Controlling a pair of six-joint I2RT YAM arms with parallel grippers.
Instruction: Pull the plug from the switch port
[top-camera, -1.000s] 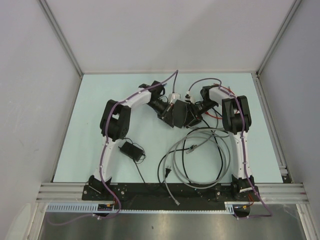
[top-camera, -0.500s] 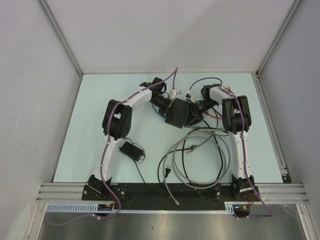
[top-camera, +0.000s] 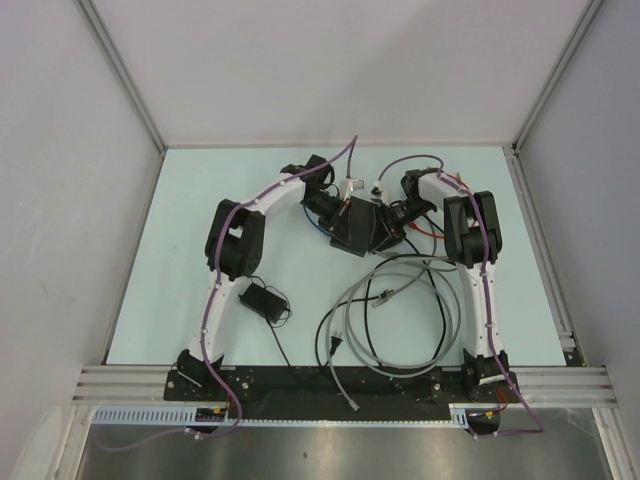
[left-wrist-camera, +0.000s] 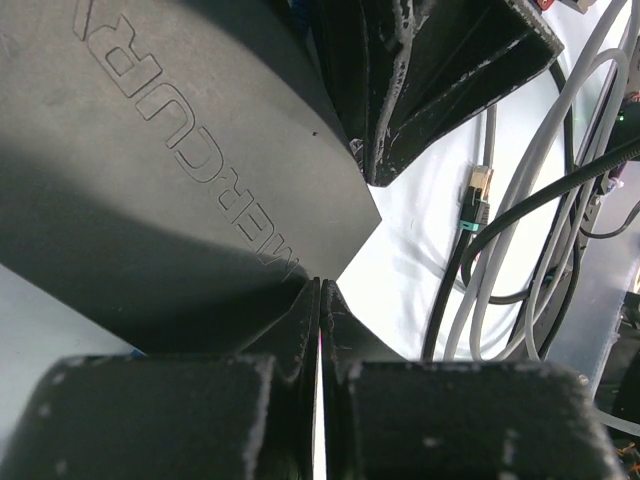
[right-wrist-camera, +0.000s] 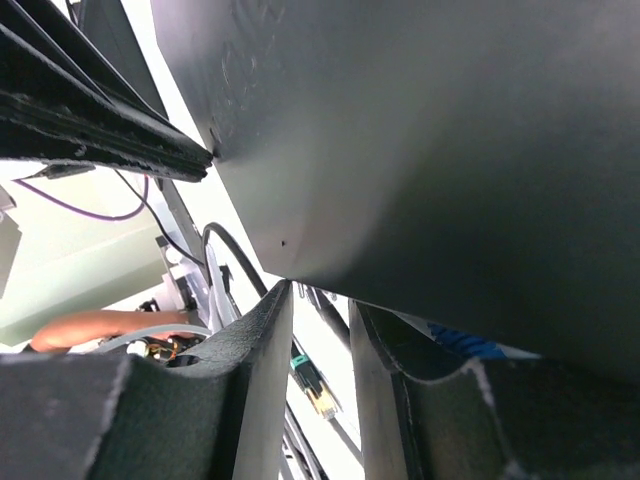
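Note:
The switch (top-camera: 352, 228) is a flat matte-black box at the table's centre back, between my two grippers. It fills the left wrist view (left-wrist-camera: 180, 170), embossed lettering on its top, and the right wrist view (right-wrist-camera: 450, 150). My left gripper (left-wrist-camera: 322, 288) is shut with nothing in it, its tips against the switch's edge near a corner; it also shows from above (top-camera: 338, 214). My right gripper (right-wrist-camera: 320, 300) has its jaws a little apart with nothing between them, tips at the adjoining edge (top-camera: 386, 226). A blue cable (right-wrist-camera: 470, 345) shows under that edge. The port is hidden.
A loose plug with a teal boot (left-wrist-camera: 477, 195) lies on the table beside grey and black cable loops (top-camera: 400, 320). A small black power adapter (top-camera: 262, 298) with a thin cord sits near the left arm. Grey walls stand on both sides and at the back.
My left gripper has shifted slightly back and to the right against the switch, which has turned a little. The right arm has barely moved.

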